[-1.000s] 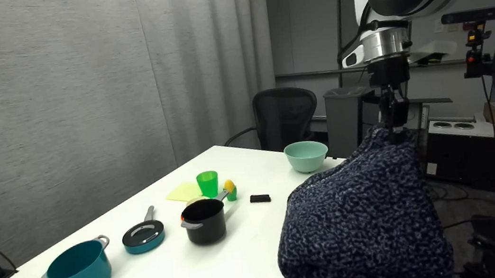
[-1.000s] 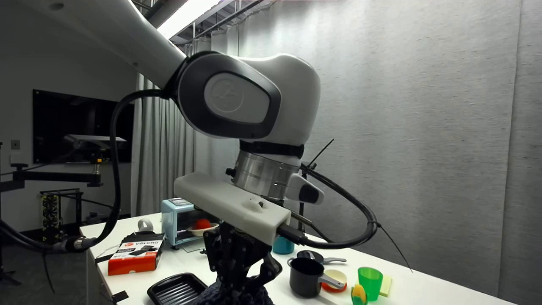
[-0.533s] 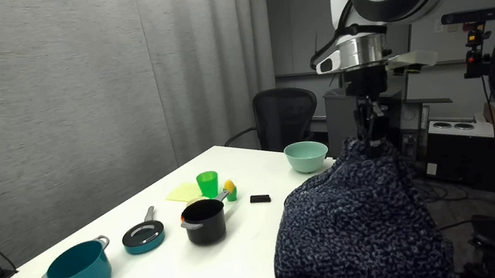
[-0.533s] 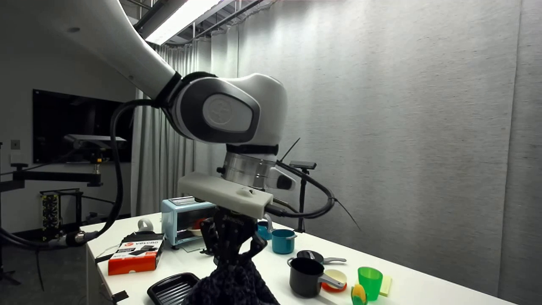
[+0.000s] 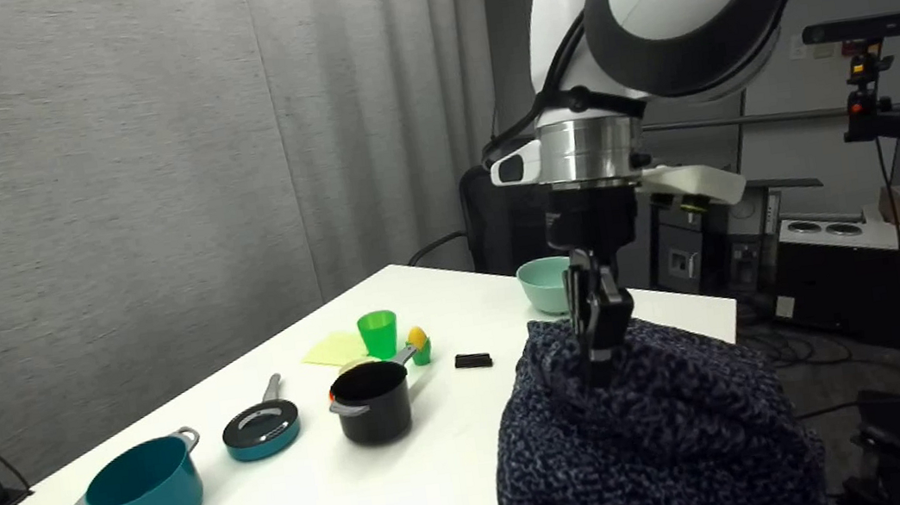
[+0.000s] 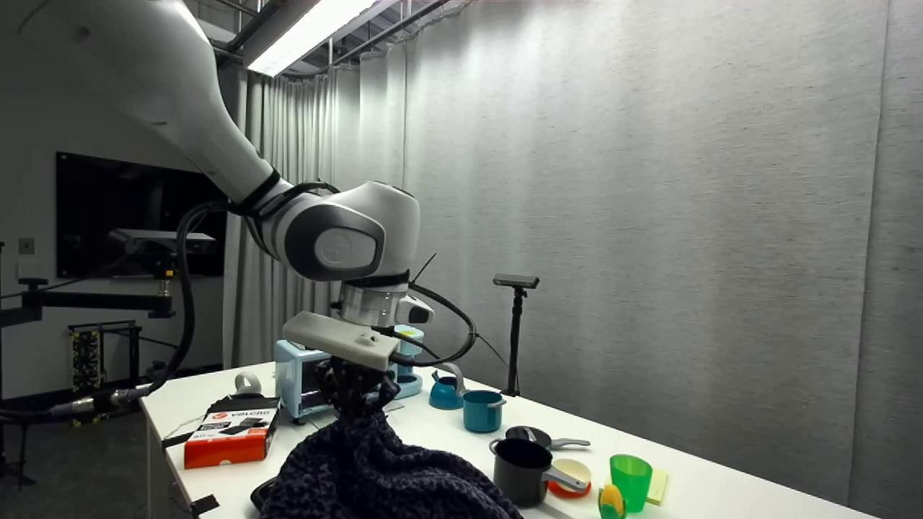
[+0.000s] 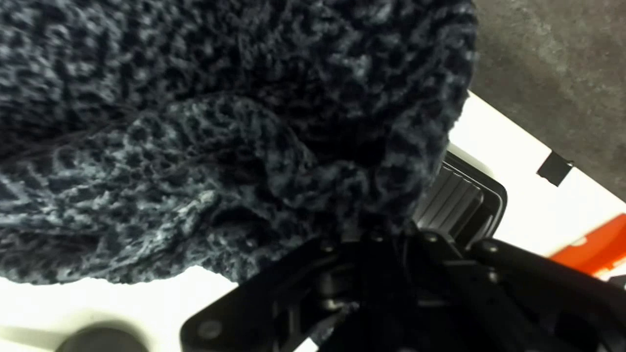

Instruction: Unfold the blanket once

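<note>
While blanket [image 5: 667, 445] in claw [image 5: 600, 365], black pot [image 5: 376, 419] upright

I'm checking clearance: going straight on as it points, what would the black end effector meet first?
Likely more of the dark navy, speckled knitted blanket below the end effector; how deep its folds lie is unclear.

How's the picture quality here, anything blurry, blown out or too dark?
Wrist view: gripper dark and out of focus, tabletop nearly washed out, deep shadow in the folds of the blanket; in an exterior view: ceiling light blown out to white; in both exterior views: the floor looks dim.
</note>
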